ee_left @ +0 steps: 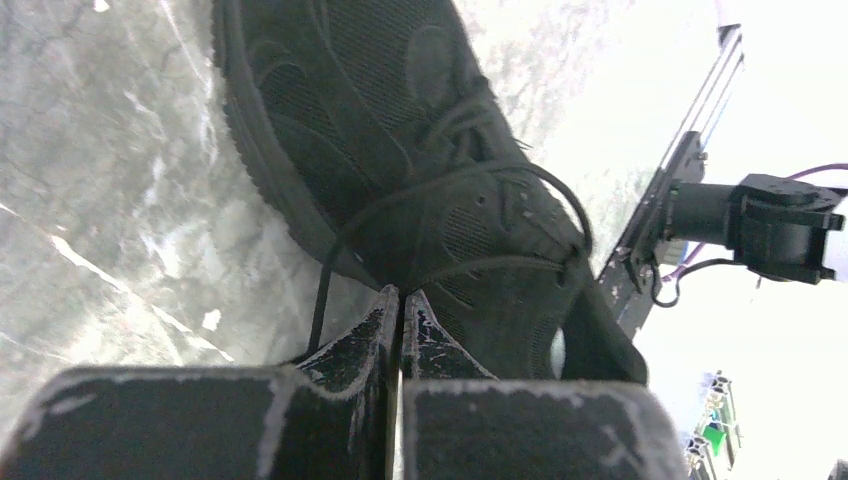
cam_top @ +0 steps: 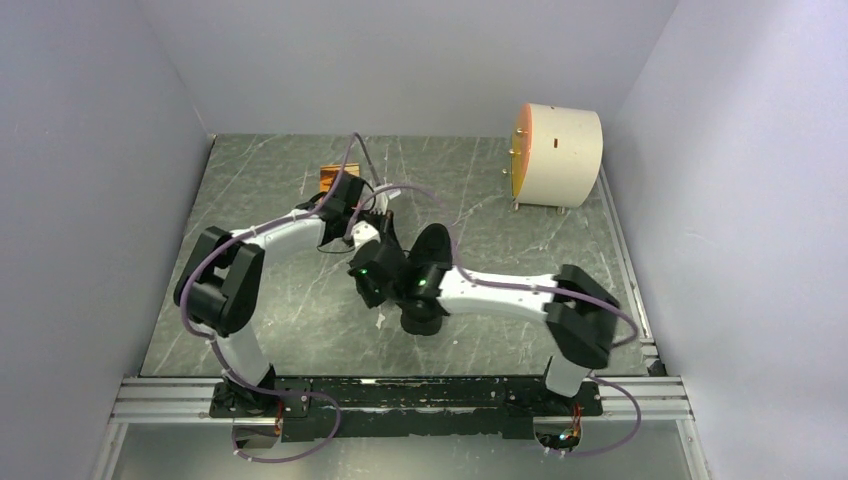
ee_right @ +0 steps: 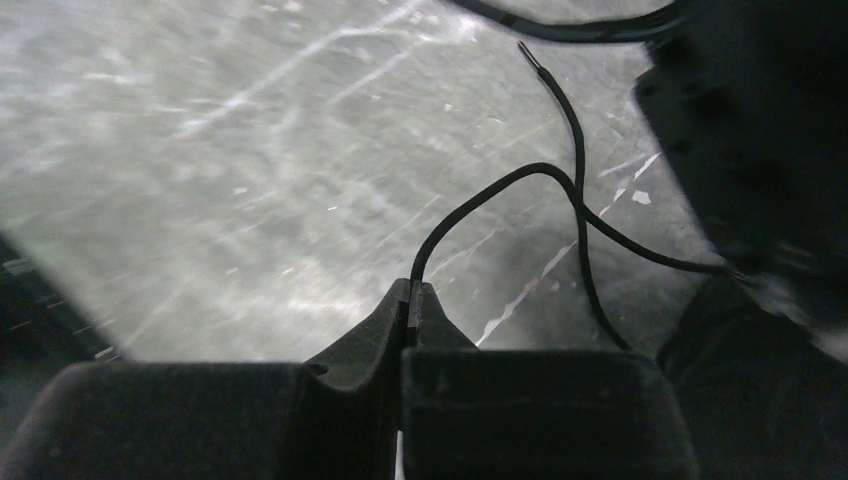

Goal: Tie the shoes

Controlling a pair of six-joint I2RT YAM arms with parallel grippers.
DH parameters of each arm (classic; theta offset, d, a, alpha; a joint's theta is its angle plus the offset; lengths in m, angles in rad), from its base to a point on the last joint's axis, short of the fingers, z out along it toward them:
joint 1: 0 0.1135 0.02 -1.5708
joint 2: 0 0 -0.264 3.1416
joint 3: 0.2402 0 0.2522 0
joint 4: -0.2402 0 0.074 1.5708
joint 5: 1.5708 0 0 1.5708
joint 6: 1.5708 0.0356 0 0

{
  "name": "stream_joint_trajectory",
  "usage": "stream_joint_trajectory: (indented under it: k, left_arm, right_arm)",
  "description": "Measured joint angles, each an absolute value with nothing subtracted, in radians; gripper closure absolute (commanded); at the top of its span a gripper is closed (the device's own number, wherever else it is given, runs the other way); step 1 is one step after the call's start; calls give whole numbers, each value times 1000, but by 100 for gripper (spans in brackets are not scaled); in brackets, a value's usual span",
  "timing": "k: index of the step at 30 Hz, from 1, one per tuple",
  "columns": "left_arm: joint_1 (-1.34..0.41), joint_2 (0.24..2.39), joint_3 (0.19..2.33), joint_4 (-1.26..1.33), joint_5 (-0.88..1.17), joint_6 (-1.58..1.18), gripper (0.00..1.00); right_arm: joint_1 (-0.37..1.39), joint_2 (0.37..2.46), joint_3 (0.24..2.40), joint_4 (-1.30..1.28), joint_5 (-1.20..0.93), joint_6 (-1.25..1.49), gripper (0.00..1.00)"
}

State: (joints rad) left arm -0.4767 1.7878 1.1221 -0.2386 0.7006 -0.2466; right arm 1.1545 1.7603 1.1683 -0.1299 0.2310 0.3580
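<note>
The left gripper [ee_left: 400, 300] was closed, fingers pressed together, with a thin lace [ee_left: 322, 290] running down beside its tips. The black shoe [ee_left: 400, 130] lay just beyond on the worktop [ee_left: 100, 200]. The right gripper [ee_right: 410, 300] was clamped on the other lace [ee_right: 480, 195], which curved away toward the shoe at its right.

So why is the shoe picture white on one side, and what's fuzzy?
Left wrist view: bright light washes out the right side beyond the black knit sneaker; right wrist view: glare streaks the grey marbled table, and the dark shape at right is blurred.
</note>
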Motion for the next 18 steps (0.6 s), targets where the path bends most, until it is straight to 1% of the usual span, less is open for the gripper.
stream_joint_trajectory:
  k: [3, 7, 13, 18]
  left_arm:
    - [-477, 1719, 1057, -176, 712, -305, 95]
    - [-482, 1626, 965, -83, 727, -394, 95]
    - [-533, 1571, 926, 12, 729, -488, 95]
    - [-561, 1571, 951, 17, 717, -504, 95]
  right_arm:
    - [1145, 1625, 1144, -177, 160, 379, 100]
    - [1136, 1508, 1123, -233, 115, 410, 100]
    - [1088, 1438, 1155, -389, 94, 443, 100]
    - [1034, 1415, 1290, -670, 121, 454, 100]
